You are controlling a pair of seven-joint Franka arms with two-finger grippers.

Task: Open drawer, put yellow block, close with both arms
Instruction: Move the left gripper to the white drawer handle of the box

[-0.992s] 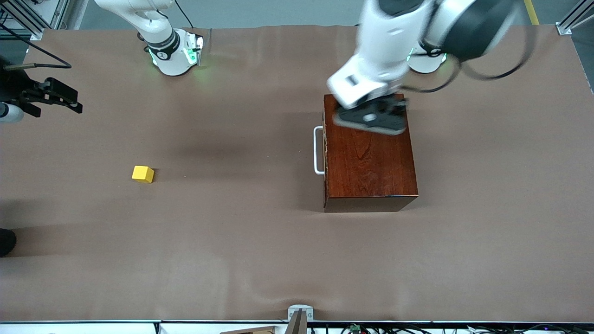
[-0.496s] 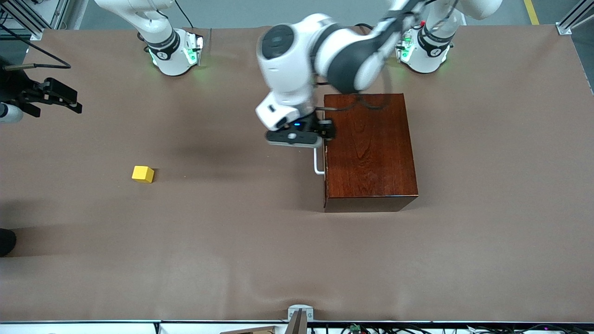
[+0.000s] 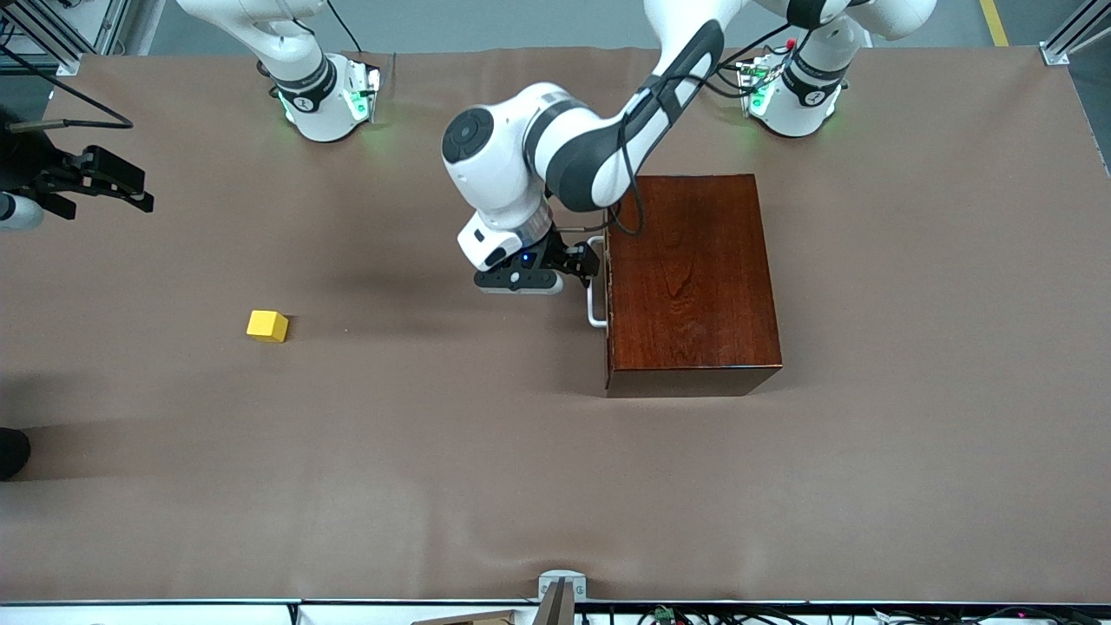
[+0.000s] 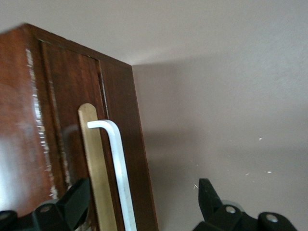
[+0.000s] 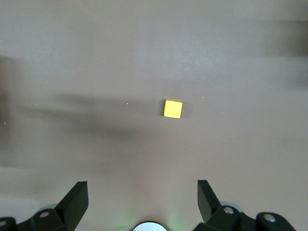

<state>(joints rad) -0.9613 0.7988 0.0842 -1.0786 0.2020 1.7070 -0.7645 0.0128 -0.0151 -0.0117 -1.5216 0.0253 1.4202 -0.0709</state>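
Observation:
The drawer point(image 4: 67, 120) sits shut in the dark mahogany box point(image 3: 690, 282), its front facing the right arm's end of the table. My left gripper point(image 3: 587, 263) point(image 4: 139, 197) is in front of the drawer, open, its two fingers point(image 4: 72, 202) straddling the white U-shaped handle point(image 3: 595, 299) point(image 4: 118, 173) without closing on it. The yellow block point(image 3: 266, 325) point(image 5: 173, 108) lies alone on the table toward the right arm's end. My right gripper point(image 3: 143, 193) point(image 5: 142, 192) waits high above the table, open and empty, with the block well below it.
Brown cloth point(image 3: 434, 451) covers the whole table. The two green-lit arm bases point(image 3: 325, 100) stand along the edge farthest from the front camera. A small metal bracket point(image 3: 560, 586) sits at the nearest edge.
My left arm swung from above the box top down to the drawer's front, bringing its open gripper round the handle. The right arm, the block and the drawer have not moved.

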